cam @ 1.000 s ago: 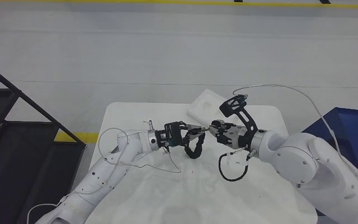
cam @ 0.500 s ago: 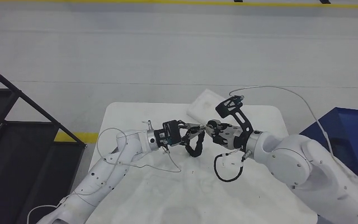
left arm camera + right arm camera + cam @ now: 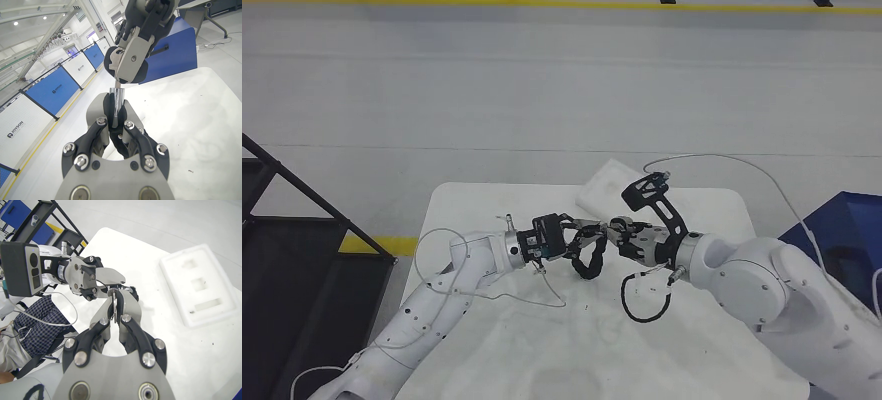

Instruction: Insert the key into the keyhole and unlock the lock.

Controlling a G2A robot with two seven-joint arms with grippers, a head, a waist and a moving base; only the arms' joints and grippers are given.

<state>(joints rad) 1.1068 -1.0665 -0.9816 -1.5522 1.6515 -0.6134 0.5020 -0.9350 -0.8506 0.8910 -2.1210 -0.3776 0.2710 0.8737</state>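
Observation:
The lock is a chrome cylinder (image 3: 117, 103) with a black cable loop (image 3: 590, 264) hanging under it. My left gripper (image 3: 115, 103) is shut on the cylinder and holds it above the white table (image 3: 482, 205). My right gripper (image 3: 115, 295) is shut on the silver key (image 3: 114, 306), facing the left gripper (image 3: 110, 280). In the left wrist view the key's head (image 3: 115, 61) shows beside a right finger (image 3: 132, 60), and its blade tip meets the cylinder's open end. How deep the blade sits is hidden. Both grippers meet over the table's middle (image 3: 599, 238).
A white foam tray (image 3: 198, 285) with several recesses lies at the table's far edge (image 3: 607, 183). A black rack (image 3: 292, 260) stands left of the table and a blue bin (image 3: 857, 235) to the right.
The right arm has shifted left toward the left gripper, bringing the key up to the lock's end. The left arm has barely moved.

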